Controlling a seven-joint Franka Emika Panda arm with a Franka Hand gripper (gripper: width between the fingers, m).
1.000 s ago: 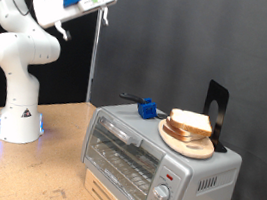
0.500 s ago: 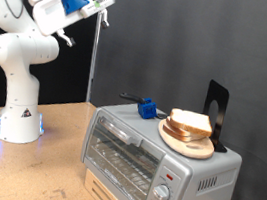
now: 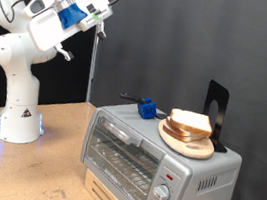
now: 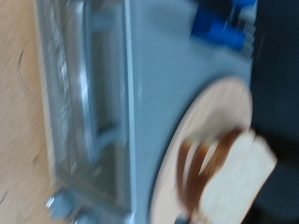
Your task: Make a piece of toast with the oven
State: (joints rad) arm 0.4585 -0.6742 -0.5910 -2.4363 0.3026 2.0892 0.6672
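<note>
The silver-grey oven (image 3: 155, 162) stands at the exterior view's lower right with its glass door shut; it also shows in the wrist view (image 4: 140, 103). On its top sits a round wooden plate (image 3: 185, 141) with pale bread slices stacked on it; the piece of toast (image 3: 191, 121) is the top one. The wrist view shows the plate (image 4: 201, 121) and the bread (image 4: 245, 173), blurred. My gripper (image 3: 102, 23) is high at the exterior view's upper left, far from the oven, and holds nothing. Its fingers do not show in the wrist view.
A blue object (image 3: 149, 110) with a dark handle lies on the oven top beside the plate, also in the wrist view (image 4: 220, 23). A black stand (image 3: 216, 112) rises behind the plate. Two knobs (image 3: 163, 194) and a red light (image 3: 168, 173) face front. The oven rests on a wooden box.
The arm has swung the hand down a little. The oven, plate and bread have not moved.
</note>
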